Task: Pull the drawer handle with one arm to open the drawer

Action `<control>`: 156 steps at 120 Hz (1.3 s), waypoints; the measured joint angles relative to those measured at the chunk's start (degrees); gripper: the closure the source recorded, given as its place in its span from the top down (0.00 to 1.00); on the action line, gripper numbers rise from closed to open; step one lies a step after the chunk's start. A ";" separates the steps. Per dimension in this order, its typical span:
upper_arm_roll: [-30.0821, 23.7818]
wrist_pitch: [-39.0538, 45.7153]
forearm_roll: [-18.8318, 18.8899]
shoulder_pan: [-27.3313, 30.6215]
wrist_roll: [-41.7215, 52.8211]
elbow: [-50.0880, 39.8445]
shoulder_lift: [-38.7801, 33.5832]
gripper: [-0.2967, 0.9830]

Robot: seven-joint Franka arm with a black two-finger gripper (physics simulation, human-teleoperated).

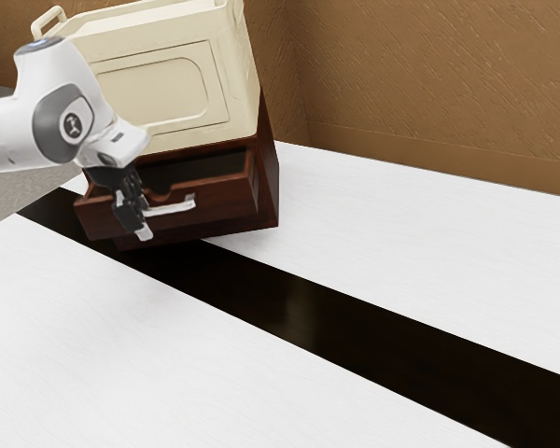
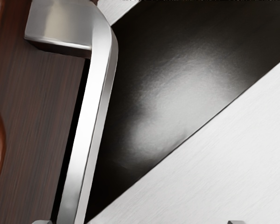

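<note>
"Where was the drawer (image 1: 231, 198) when you looked?"

"In the dark-red cabinet (image 1: 269, 191), partly out. Its hollow showed behind the front panel, and that panel had a notch in its top edge."

"And the handle (image 1: 183, 203)?"

"Fixed across the drawer's front, a silvery bar with a bent end. In the wrist view the bar stood off from the wood, with a dark gap between."

"What was the gripper (image 1: 133, 217) doing?"

"It was open, at the handle, pointing down. Its two fingers stood wide apart, and the bar ran between them, nearer one than the other (I couldn't tell whether either touched it)."

"Anything on the cabinet?"

"A cream box (image 1: 159, 89) sat on top, with a raised panel on its side and a loop at one upper corner. The white arm (image 1: 70, 112) came in from the exterior view's left, in front of it."

"And underneath?"

"A white table (image 1: 401, 243), crossed by a glossy black band (image 1: 299, 308)."
</note>
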 joint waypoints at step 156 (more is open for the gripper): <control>-4.16 1.19 6.36 -2.79 -5.98 -14.96 -20.60 0.66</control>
